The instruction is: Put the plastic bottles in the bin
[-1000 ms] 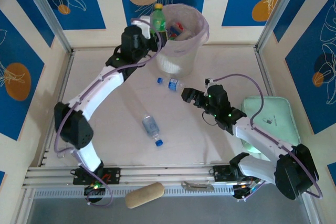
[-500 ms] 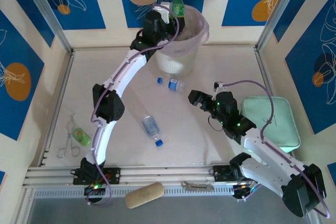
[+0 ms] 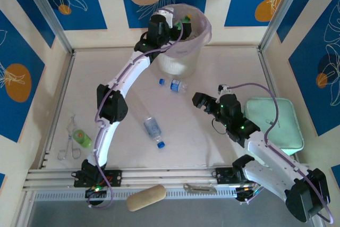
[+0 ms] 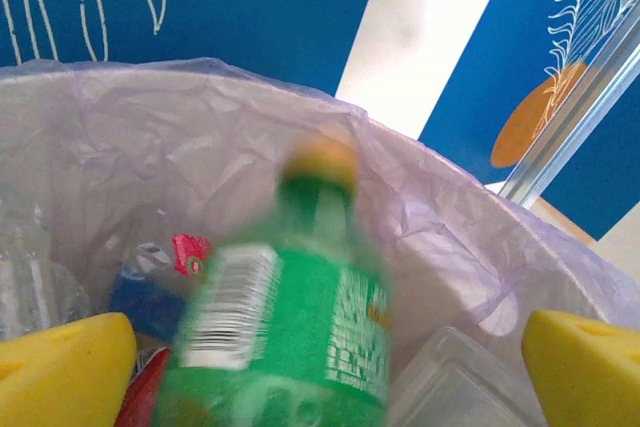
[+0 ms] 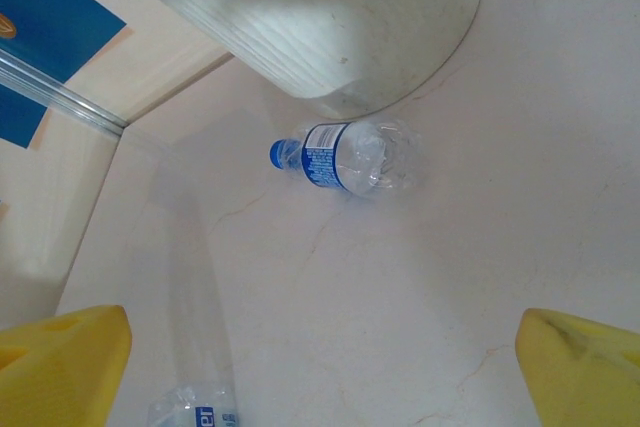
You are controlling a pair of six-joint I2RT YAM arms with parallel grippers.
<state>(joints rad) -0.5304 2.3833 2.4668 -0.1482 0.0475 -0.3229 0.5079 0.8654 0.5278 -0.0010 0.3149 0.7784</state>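
Two clear bottles (image 3: 153, 127) to go on the table (image 3: 223, 67); green bottle (image 4: 290, 347) (blurred) over the bin (image 4: 150, 127) between my wide left fingers (image 4: 60, 367); right fingers (image 5: 60, 357) wide, empty.

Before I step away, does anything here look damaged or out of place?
The clear bottle lying by the bin looks dented and crumpled. A tan roll sits on the front rail, and a metal tool lies beside a small green bottle at the table's left edge.
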